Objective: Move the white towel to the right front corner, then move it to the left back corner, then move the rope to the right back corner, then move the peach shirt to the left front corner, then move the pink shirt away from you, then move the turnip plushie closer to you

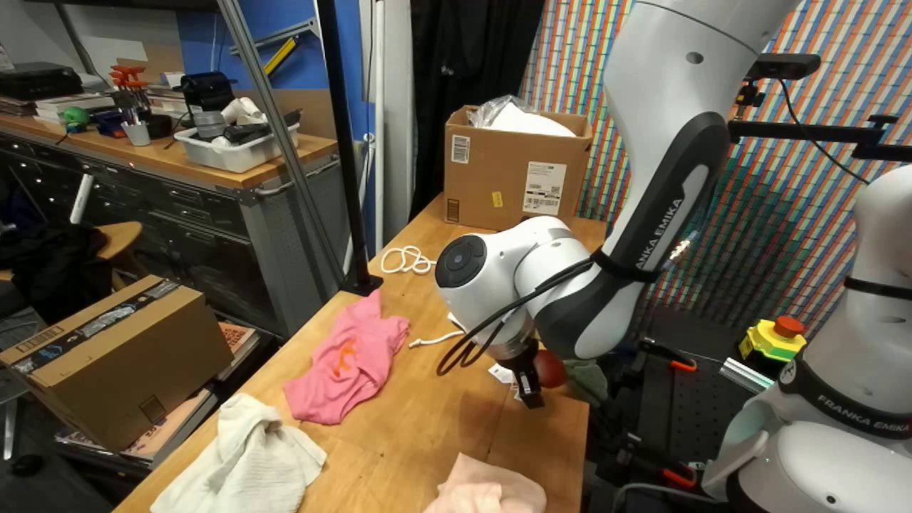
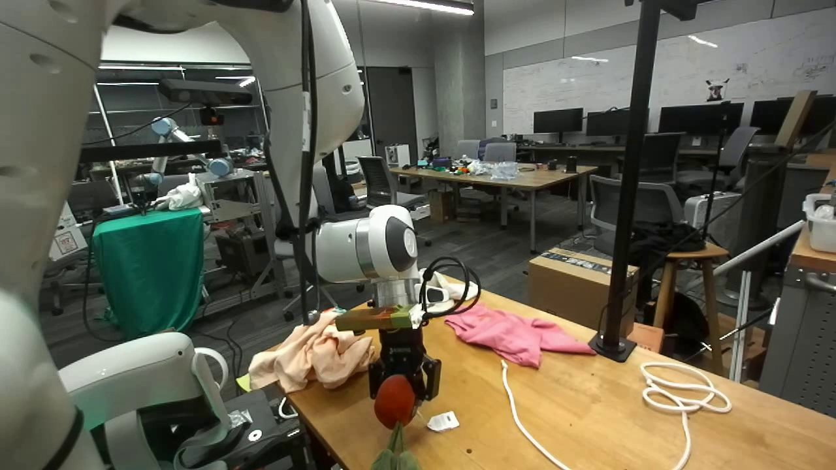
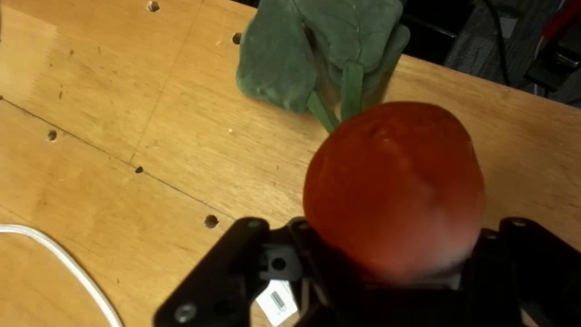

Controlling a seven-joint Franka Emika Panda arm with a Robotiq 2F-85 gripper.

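I have my gripper [image 1: 529,396] low over the surface [image 1: 420,420], near its right edge in an exterior view, with the jaws drawn nearly together and holding the turnip plushie [image 2: 394,400] by its pale end. The round red body covers the contact, so I can't make out exactly how they meet it. In the wrist view the green leaves [image 3: 277,59] spread away from the gripper, toward the far edge of the wood. Just beside the plushie I see a white tag [image 2: 443,422].

In an exterior view the peach shirt [image 2: 320,356] sits heaped to the left of the gripper, the pink shirt [image 2: 509,334] lies to the right and farther off, and the rope [image 2: 683,410] is over on the right, partly looped, with one end nearer the middle. Also in an exterior view, the white towel [image 1: 246,463] lies crumpled at the near left, the pink shirt just beyond it. A cardboard box [image 1: 509,171] stands at the far end of the surface.
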